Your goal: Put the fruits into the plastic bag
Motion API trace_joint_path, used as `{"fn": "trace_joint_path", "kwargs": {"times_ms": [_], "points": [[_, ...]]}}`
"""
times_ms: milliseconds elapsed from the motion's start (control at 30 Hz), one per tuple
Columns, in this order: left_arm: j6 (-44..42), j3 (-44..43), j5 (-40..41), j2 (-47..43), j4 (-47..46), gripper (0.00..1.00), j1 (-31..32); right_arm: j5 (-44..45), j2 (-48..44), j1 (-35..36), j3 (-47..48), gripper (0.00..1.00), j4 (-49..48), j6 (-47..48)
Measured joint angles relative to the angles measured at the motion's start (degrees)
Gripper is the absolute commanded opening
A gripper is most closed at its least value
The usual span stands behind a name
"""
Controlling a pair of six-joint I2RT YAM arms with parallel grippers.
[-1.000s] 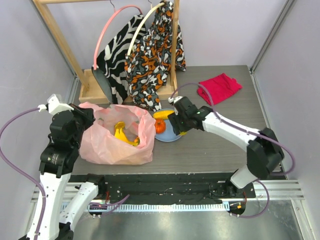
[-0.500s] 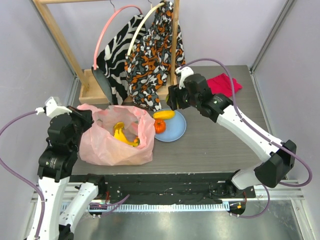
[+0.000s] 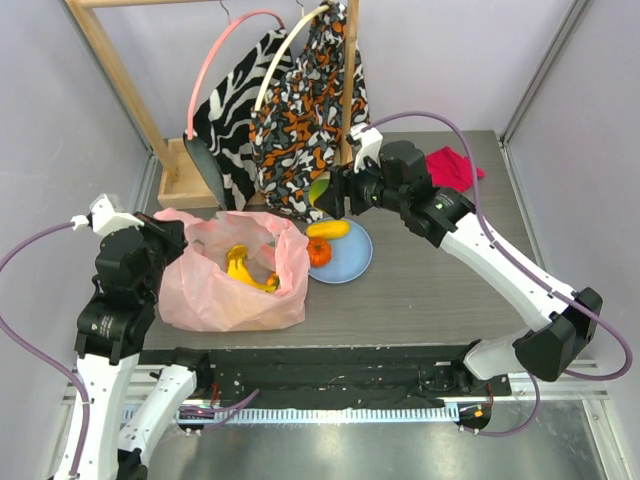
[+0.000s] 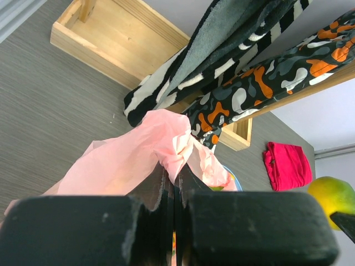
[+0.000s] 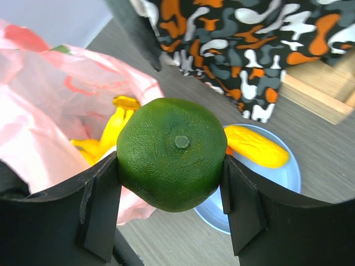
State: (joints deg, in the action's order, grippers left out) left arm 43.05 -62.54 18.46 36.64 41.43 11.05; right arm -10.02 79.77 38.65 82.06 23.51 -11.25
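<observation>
My right gripper (image 5: 169,166) is shut on a green round fruit (image 5: 173,152), held in the air above the far edge of the blue plate (image 3: 356,263), beside the hanging clothes; from above the fruit (image 3: 321,191) shows at the fingers. The pale-pink plastic bag (image 3: 225,295) lies left of the plate with its mouth up and a bunch of bananas (image 3: 250,270) inside. My left gripper (image 4: 176,176) is shut on the bag's rim (image 4: 166,136) and holds it raised. On the plate lie a long yellow fruit (image 3: 328,229) and an orange-red round fruit (image 3: 319,253).
A wooden rack (image 3: 120,70) stands at the back with a black-and-white garment (image 3: 235,110) and an orange-and-black garment (image 3: 310,110) hanging close behind the held fruit. Its wooden base box (image 3: 180,175) sits behind the bag. A folded red cloth (image 3: 455,163) lies back right.
My right arm has risen from the plate with the green fruit and swung back and left toward the hanging clothes. The left arm and the bag have stayed put.
</observation>
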Motion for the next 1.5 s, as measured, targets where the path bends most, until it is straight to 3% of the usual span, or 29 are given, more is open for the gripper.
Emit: {"fn": "trace_joint_path", "kwargs": {"times_ms": [200,533,967,1300,1500], "points": [[0.0,0.0,0.0,0.0,0.0,0.0,0.0,-4.0,1.81,3.34,2.56,0.04,0.11,0.52],[0.02,0.0,-0.04,0.61,-0.04,0.0,0.0,-8.94,15.43,15.02,17.38,0.04,4.07,5.33],[0.04,0.0,0.0,0.61,0.02,0.0,0.0,-7.8,38.82,17.53,34.95,0.04,22.91,10.27],[0.04,0.0,0.02,0.31,0.04,0.0,0.0,-5.51,42.47,21.22,38.64,0.05,30.38,15.15],[0.04,0.0,0.0,0.42,0.02,0.0,0.0,-5.51,43.76,24.5,39.23,0.17,32.17,17.09]]}}
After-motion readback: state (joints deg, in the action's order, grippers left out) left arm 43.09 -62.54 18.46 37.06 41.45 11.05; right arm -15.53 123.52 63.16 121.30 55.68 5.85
